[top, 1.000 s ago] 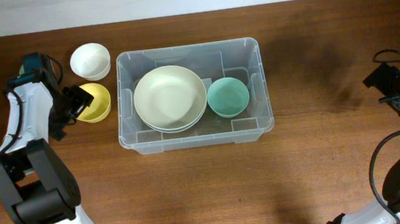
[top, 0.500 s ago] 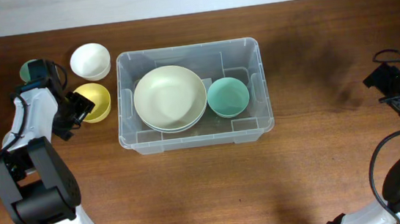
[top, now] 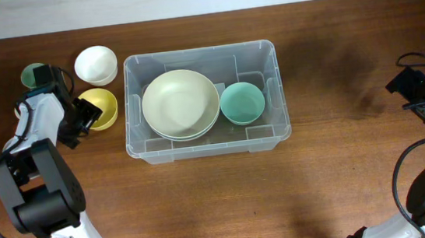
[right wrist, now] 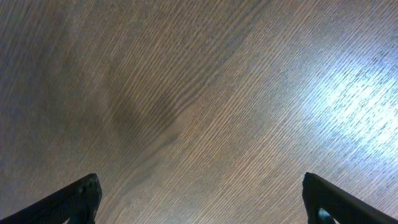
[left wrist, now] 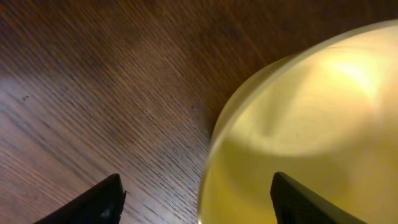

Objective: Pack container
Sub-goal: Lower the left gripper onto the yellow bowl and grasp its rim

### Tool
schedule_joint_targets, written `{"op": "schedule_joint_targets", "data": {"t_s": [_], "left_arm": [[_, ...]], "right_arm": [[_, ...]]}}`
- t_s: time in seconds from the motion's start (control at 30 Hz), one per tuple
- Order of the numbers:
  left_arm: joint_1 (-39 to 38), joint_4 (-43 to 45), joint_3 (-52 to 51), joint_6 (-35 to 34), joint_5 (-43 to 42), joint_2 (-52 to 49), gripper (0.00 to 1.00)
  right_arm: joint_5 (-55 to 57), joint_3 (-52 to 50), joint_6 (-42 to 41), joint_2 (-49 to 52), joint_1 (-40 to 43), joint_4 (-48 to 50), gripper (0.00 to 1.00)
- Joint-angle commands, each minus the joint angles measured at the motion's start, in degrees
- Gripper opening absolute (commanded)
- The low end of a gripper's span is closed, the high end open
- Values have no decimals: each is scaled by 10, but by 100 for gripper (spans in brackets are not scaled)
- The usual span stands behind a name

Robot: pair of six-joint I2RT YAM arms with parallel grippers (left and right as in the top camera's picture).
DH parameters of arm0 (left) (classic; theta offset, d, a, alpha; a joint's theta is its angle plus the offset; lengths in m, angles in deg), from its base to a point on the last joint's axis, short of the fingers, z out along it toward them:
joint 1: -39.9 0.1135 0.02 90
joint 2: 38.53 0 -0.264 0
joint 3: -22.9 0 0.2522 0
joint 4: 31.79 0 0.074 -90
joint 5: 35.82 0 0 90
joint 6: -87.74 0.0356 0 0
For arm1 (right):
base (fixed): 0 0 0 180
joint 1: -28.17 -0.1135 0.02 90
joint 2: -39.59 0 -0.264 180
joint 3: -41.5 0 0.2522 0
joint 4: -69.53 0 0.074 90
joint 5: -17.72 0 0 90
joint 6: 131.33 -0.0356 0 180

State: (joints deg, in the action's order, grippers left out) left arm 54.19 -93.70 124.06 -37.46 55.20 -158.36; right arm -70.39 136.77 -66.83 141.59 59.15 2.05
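the large clear plastic rectangular container (top: 264,134) sits mid-table on the dark wooden table (top: 343,177), its long side running left to right. inside it, a wide cream-coloured round bowl (top: 180,102) fills the left part, resting on what looks like a second one of the same kind, and a small teal round bowl (top: 242,103) lies just to its right.

outside, left of the container, the overhead view shows a small yellow round bowl (top: 102,108), a white round bowl (top: 96,65) beyond it and a small green round cup (top: 33,74) further left.

the left gripper (top: 84,113) is at the yellow bowl's left edge. only the left wrist view shows how. the left gripper (left wrist: 198,205) has its jaws apart and straddling the yellow bowl (left wrist: 311,124): one finger (left wrist: 93,202) over bare wood, the other finger (left wrist: 305,199) over the bowl's inside. neither visibly presses the rim.

the right gripper (top: 414,99) is well apart from the container, at the table's right edge. the right wrist view shows the right gripper (right wrist: 199,205) spread wide, with only wood grain (right wrist: 199,93) between the tips.
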Motion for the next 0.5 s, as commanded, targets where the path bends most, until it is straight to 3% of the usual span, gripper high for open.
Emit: {"op": "schedule_joint_targets", "data": {"t_s": [0.0,0.2,0.33,0.47], "left_arm": [[2,2,-4,-2,-2,-12,70],[2,2,-3,-2,-2,-12,58],[2,1,-3,-2,-2,-12,35],[2,-1,-3,-2,-7,-12,5]], "right_arm": [[3,0,-3,-4,-2,0,99],[3,0,-3,-4,-2,0,99],[3,0,-3,-4,-2,0,99],[3,0,-3,-4,-2,0,99]]}}
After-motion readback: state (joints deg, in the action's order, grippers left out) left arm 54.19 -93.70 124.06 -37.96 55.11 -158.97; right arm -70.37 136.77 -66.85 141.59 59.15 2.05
